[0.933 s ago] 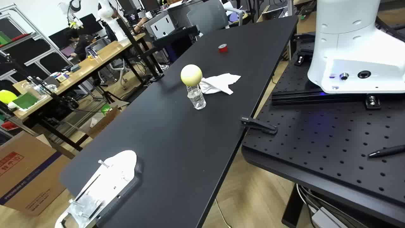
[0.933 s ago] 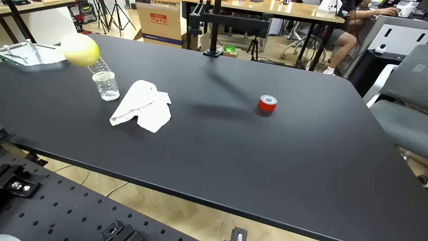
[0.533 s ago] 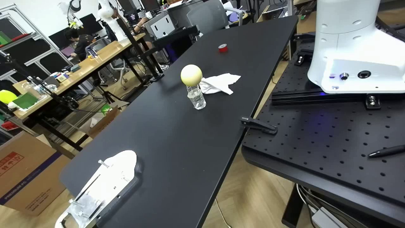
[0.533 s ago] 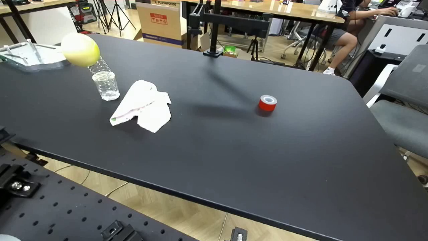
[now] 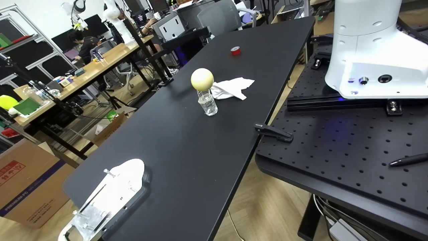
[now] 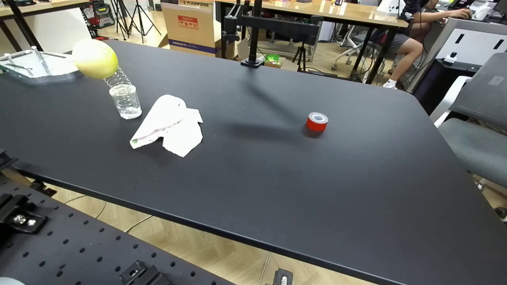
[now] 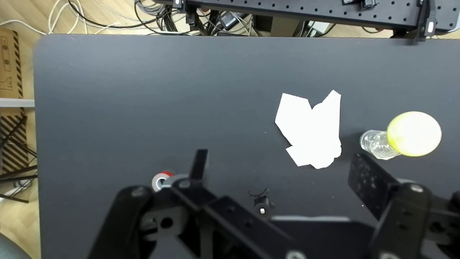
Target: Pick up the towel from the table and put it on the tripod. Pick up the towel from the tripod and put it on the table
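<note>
Wrist view: I find my claw (image 7: 282,163) spread wide, its fingers (image 7: 372,185) well apart, with nothing gripped. The white towel (image 7: 312,133) lies rumpled on the table (image 7: 143,100), seen ahead of the claw and within the span of its opening, nearer the finger on the view's right. Past that same finger I note a clear container (image 7: 377,144) topped by a yellow ball (image 7: 415,133); near the opposite finger, partly hidden by the claw, I record a red tape roll (image 7: 156,181).
</note>
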You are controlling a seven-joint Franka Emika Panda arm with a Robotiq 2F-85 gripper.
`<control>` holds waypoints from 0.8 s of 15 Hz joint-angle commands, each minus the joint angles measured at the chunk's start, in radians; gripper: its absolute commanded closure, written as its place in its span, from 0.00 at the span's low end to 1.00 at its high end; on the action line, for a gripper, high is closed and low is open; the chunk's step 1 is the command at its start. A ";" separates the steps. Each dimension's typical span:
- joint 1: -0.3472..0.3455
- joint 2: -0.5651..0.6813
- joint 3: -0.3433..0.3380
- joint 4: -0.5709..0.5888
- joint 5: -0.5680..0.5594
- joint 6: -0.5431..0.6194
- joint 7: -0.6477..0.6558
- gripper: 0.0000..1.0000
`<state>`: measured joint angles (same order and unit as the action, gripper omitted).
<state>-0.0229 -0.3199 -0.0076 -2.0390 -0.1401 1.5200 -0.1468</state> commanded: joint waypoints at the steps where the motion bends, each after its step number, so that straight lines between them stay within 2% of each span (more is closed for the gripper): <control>1: 0.012 0.005 0.011 -0.035 -0.026 0.090 0.051 0.00; 9: 0.058 0.090 0.091 -0.248 -0.018 0.411 0.192 0.00; 12: 0.074 0.146 0.121 -0.292 -0.018 0.465 0.281 0.00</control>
<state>0.0346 -0.2067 0.0951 -2.2974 -0.1505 1.9544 0.0407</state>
